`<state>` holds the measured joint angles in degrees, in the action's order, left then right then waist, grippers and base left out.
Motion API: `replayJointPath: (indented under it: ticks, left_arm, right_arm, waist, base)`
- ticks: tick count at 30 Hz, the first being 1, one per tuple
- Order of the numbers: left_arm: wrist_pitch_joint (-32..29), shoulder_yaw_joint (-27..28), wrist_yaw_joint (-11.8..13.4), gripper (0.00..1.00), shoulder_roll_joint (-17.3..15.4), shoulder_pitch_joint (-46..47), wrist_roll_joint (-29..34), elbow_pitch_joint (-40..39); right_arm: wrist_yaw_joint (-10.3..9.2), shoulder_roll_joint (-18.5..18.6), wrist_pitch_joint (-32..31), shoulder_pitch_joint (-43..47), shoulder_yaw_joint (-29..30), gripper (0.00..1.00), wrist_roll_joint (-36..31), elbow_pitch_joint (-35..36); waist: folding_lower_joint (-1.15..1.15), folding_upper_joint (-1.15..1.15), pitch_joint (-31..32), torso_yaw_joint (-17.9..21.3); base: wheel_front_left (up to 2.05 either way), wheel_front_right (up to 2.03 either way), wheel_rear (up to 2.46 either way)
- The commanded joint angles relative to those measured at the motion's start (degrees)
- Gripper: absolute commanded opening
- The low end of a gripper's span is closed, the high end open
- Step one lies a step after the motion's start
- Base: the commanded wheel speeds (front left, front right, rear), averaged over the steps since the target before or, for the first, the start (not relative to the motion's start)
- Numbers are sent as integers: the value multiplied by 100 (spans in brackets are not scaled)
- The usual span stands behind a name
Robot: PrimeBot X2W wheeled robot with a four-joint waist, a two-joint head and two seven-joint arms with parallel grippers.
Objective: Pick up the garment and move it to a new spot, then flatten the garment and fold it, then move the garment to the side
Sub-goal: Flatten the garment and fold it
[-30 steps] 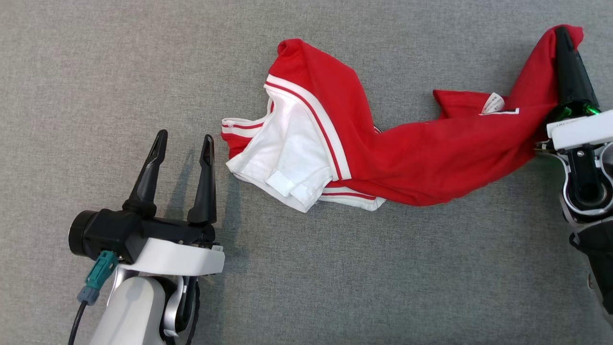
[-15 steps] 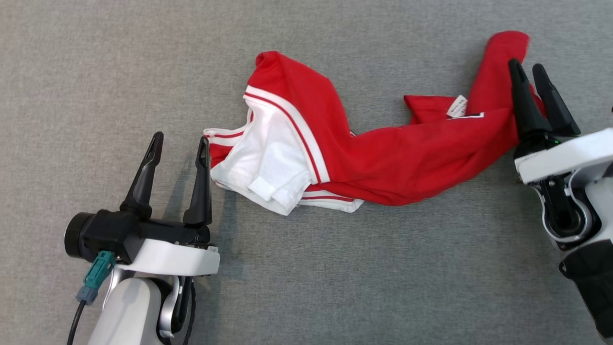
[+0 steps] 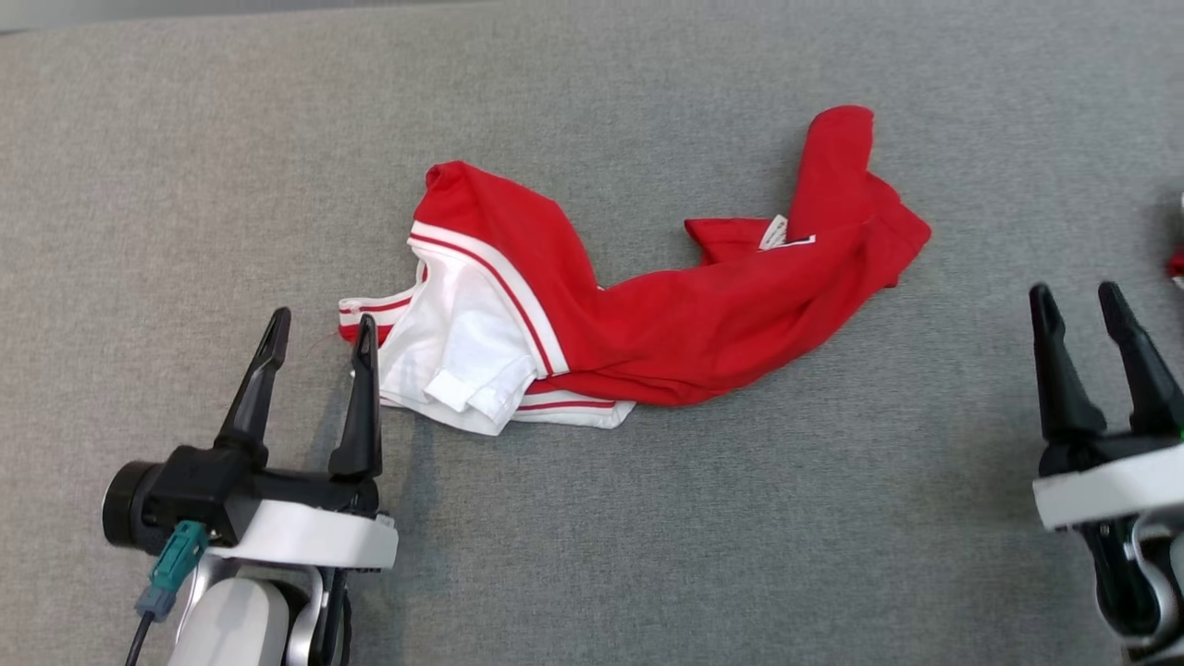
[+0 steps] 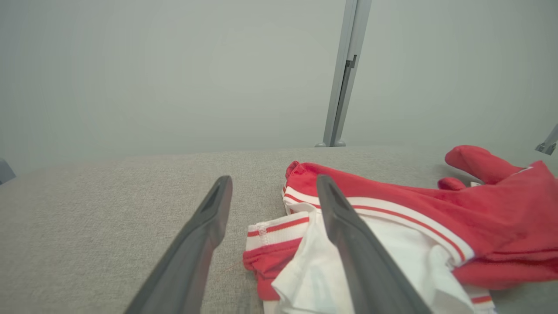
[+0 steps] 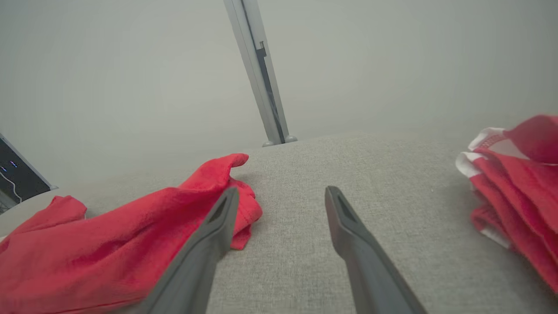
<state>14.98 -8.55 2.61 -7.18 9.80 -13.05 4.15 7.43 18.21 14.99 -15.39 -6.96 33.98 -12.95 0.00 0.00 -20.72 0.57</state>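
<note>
Garment: red with a white panel and a striped cuff. It lies crumpled and twisted on the grey tabletop, not flat, with layers bunched over one another and the care label showing toward its right end. Left claw: fingers spread, holding nothing, just beside the garment's left end. Its inner finger overlaps the cuff in the head view; it is above the cuff, not touching it. Right claw: fingers spread, empty, standing apart from the garment's right end on the near side. A second red-and-white cloth lies off beyond the garment's right end, past the right claw. Risks, as judged: a pinch at the left end would likely take cuff and panel together, so a flattening pull would carry the twist along. The soft knit may slip from narrow fingertips under tension. A pull from one end alone would drag the whole piece rather than spread it. A wide right-side reach could snag the other cloth.
</note>
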Motion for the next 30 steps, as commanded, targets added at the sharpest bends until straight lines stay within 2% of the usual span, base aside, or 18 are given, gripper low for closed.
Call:
replayJointPath:
  ticks: [1,12,30]
  left_arm:
    - [-3,31,45,100,-69,-79,-12,3]
    - [-151,64,161,100,-172,-553,-71,-61]
    - [-235,-24,228,100,-226,-633,-122,-187]
  right_arm:
    - [12,-79,25,241,116,100,-206,104]
    - [11,-532,-170,1254,494,100,-1049,669]
    - [11,-739,-442,1421,643,100,-1215,1072]
  waist:
    - [0,0,141,105]
    - [0,0,562,186]
    - [0,0,604,134]
  base:
    - [0,0,0]
    - [0,0,0]
    - [0,0,0]
